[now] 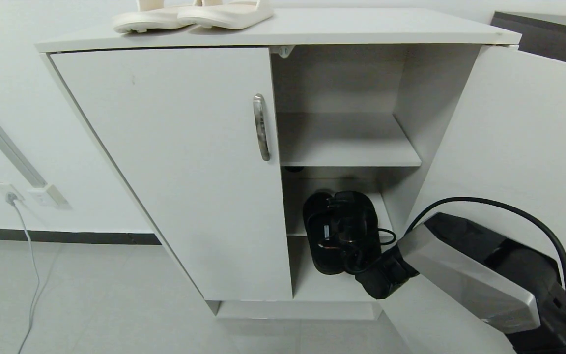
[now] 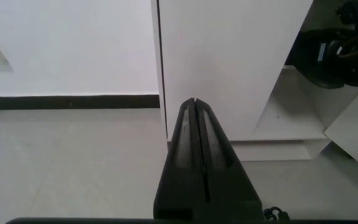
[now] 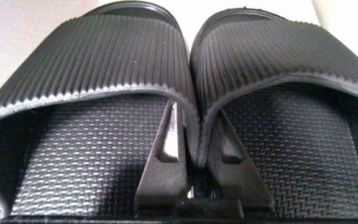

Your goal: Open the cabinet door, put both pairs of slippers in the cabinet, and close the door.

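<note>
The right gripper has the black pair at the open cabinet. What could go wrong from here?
1. The right gripper pinches only the touching inner walls of the black slippers, so one could slide free.
2. The pair hangs across the front edge of a lower shelf and might catch there when pushed in.
3. The white slippers sit near the front edge of the cabinet top; a bump might knock them off.

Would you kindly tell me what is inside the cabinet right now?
The black slippers are in the open right side's lower part, their inner edges pinched by the right claw. Anything behind the shut left door is hidden.
</note>
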`<state>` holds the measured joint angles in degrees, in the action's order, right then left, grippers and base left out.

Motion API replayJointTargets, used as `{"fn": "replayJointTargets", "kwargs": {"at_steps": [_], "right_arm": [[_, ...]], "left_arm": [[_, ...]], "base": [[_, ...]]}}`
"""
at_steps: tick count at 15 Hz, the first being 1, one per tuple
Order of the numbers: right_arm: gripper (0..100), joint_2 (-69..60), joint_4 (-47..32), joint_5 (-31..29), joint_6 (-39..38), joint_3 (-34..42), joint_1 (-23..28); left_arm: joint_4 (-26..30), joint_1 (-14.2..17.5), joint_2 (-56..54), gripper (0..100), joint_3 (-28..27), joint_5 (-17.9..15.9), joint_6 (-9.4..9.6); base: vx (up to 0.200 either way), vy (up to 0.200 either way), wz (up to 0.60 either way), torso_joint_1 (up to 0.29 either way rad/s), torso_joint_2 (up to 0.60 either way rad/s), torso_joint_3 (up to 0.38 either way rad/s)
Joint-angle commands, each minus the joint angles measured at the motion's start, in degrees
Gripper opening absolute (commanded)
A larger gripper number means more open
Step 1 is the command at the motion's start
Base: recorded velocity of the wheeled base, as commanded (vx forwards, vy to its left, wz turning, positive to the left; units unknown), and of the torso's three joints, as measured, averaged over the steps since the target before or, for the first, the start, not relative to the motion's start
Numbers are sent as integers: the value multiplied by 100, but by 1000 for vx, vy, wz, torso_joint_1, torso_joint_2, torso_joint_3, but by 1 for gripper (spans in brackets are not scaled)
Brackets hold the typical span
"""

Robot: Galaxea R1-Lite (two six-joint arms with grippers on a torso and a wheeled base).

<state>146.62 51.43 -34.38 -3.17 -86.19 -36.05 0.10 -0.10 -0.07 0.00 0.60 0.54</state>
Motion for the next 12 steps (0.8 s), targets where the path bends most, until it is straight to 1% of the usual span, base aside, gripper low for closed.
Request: {"fn": "replayJointTargets", "kwargs": {"at_steps": [1, 6, 9, 12], "right_arm": [[0, 253, -248, -8, -8, -706, 89], [0, 587, -784, -69, 9, -1788, 212], [0, 667, -881, -139, 9, -1946, 256], [0, 825, -881, -315, 18, -2288, 335]], "left_arm": [[-1, 1, 7, 0, 0, 2, -1], [8, 1, 7, 0, 0, 2, -1], [-1, 1, 7, 0, 0, 2, -1], [-1, 1, 7, 0, 0, 2, -1]], "base": [[0, 0, 0, 0, 0, 0], [0, 0, 0, 0, 0, 0], [0, 0, 0, 0, 0, 0], [0, 0, 0, 0, 0, 0]]}}
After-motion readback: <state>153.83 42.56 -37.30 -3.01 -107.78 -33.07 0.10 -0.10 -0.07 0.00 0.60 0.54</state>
